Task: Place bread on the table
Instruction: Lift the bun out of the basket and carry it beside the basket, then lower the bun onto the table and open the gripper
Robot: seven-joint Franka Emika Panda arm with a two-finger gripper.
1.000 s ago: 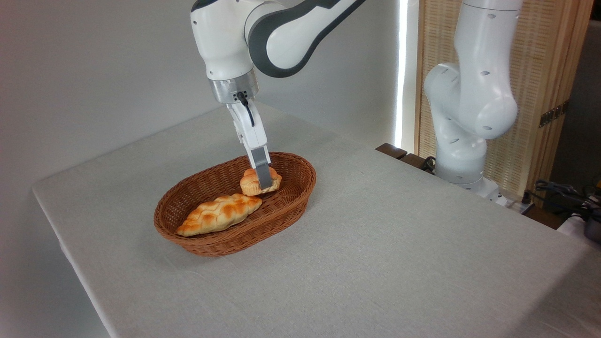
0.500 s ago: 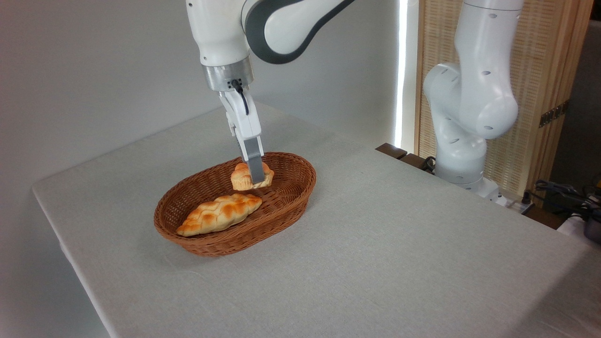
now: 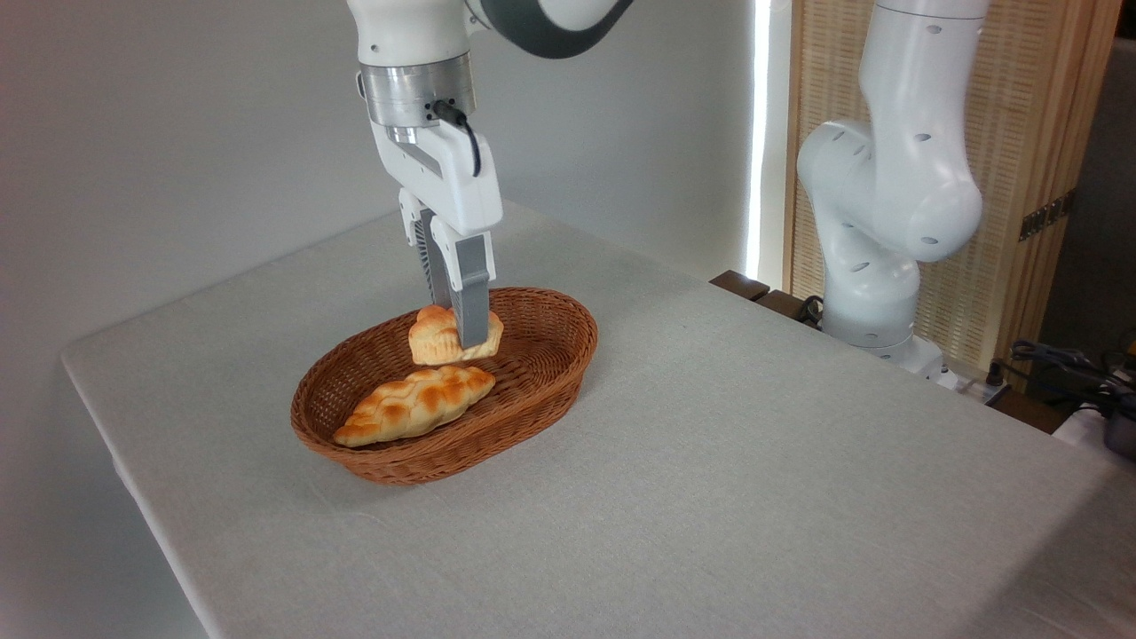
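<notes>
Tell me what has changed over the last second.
The gripper, shut on the bun all along, has lifted it off the basket floor and carried it up and to the left; it now hangs above the loaf, still over the basket. The wrist has also turned, so both fingers now show. The loaf, the basket and the table stayed as they were.

Orange-golden bread (image 3: 432,335), brown woven basket (image 3: 541,390), grey-white table (image 3: 710,497)

A braided loaf (image 3: 415,405) lies in a wicker basket (image 3: 532,404).
</notes>
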